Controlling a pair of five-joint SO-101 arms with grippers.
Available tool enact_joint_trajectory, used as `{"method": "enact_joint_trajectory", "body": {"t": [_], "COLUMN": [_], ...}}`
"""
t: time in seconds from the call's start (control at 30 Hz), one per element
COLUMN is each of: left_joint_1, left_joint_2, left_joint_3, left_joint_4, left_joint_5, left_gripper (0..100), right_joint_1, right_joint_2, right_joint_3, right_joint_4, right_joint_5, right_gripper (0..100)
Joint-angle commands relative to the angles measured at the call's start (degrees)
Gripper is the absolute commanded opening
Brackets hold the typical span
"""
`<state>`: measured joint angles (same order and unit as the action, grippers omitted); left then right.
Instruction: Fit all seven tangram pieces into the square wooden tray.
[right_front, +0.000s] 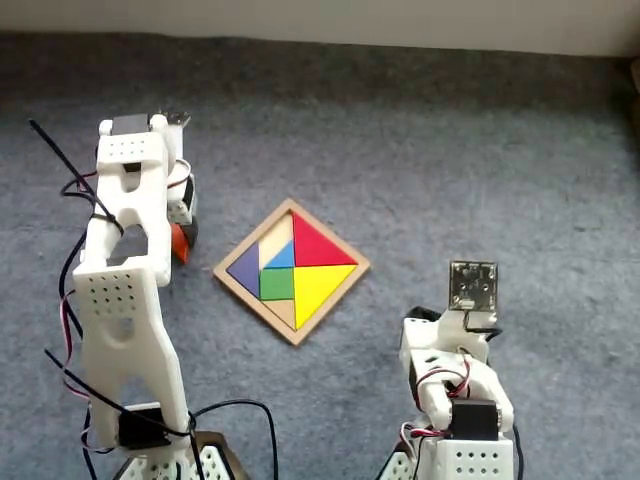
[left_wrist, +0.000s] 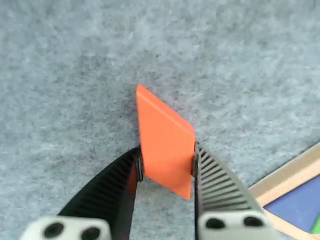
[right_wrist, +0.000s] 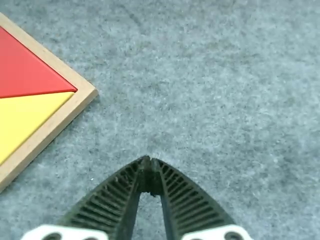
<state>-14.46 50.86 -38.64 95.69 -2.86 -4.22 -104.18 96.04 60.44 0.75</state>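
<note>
left gripper (left_wrist: 166, 167): fingers clamp the orange piece (left_wrist: 164, 142) between them, piece jutting past the tips, over grey carpet (left_wrist: 75, 75) | right gripper (right_wrist: 150, 169): fingers pressed together tip to tip, nothing between | wooden tray (right_wrist: 55, 122): apart from those tips, off to one side, red piece (right_wrist: 25, 70) and yellow piece (right_wrist: 22, 120) seated inside

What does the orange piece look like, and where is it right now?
The orange piece is a flat, smooth parallelogram, a slanted four-sided shape, plain orange all over. The left end effector is shut on it, with ribbed black fingers pressing its two long edges. One pointed corner sticks out past the fingertips. It sits over the grey carpet, outside the wooden tray and near its edge. I cannot tell whether it touches the carpet.
</note>
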Motion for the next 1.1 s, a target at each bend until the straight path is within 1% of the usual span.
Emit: {"method": "enact_joint_trajectory", "body": {"t": [0.0, 0.1, 0.23, 0.53, 0.77, 0.9, 1.07], "left_joint_1": [2.7, 5.2, 8.8, 16.7, 24.6, 26.4, 26.7], "left_joint_2": [-7.8, -12.4, -17.5, -24.1, -25.5, -25.3, -25.3], "left_joint_3": [-1.0, -0.5, 2.8, 8.8, 9.8, 11.2, 18.0], "left_joint_4": [2.5, 4.0, 4.0, 4.0, 3.8, 0.0, -7.9], "left_joint_5": [-0.5, -0.5, -0.5, -0.7, -9.1, -12.7, -16.4], "left_gripper": [0, 0, 0, 0, 0, 0, 0], "right_joint_1": [0.7, 0.7, 0.7, 0.7, 0.7, 0.7, 0.7], "right_joint_2": [-0.7, -0.7, -0.7, -0.7, -0.7, -0.7, -0.7], "right_joint_3": [7.2, 7.2, 7.2, 7.2, 7.2, 7.2, 7.2], "right_joint_4": [0.6, 0.6, 0.6, 0.6, 0.6, 0.6, 0.6], "right_joint_5": [0.6, 0.6, 0.6, 0.6, 0.6, 0.6, 0.6], "right_gripper": [0.6, 0.6, 0.6, 0.6, 0.6, 0.6, 0.6]}}
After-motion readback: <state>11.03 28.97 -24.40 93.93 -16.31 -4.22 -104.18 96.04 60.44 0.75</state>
